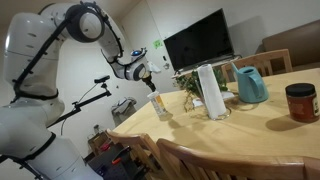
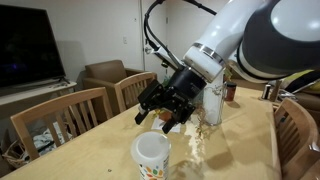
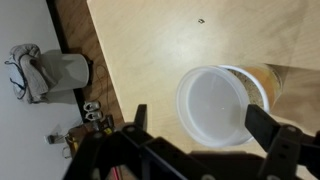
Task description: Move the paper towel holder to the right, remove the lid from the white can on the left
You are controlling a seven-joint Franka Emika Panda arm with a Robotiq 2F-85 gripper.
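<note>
- Living-room surroundings frame your work: a dark television (image 1: pixel 198 40) stands on the far side, wooden chairs (image 2: pixel 68 113) ring the table, and the wooden table (image 1: pixel 250 125) itself is pale, smooth and likely slippery under light things.
- Your Panda arm (image 1: pixel 60 30) reaches over the near corner of the table, and its gripper (image 2: pixel 163 103) hangs just above the white can, apart from it; in the wrist view the two fingers (image 3: pixel 272 130) are spread wide with nothing between them.
- You have the paper towel holder (image 1: pixel 211 91) standing upright near the table's middle, well apart from the gripper, with a teal watering can (image 1: pixel 250 84) just beside it and a dark red jar (image 1: pixel 300 102) further along. Judge it tall, light and top-heavy: the roll is soft and will dent, so take it low on the roll or near the base, and slide rather than lift.
- Your white can (image 2: pixel 151 156) sits near the table's edge, upright, with a yellowish mark on its side. It looks light and thin-walled, so it may tip or skate if you pull sideways.
- You see the lid (image 3: pixel 212 104) from above in the wrist view as a pale, round, translucent cap covering the can's mouth. It is probably thin flexible plastic, so pinch across its rim, squeeze gently, and expect the can to come up with it unless the lid peels off easily.
</note>
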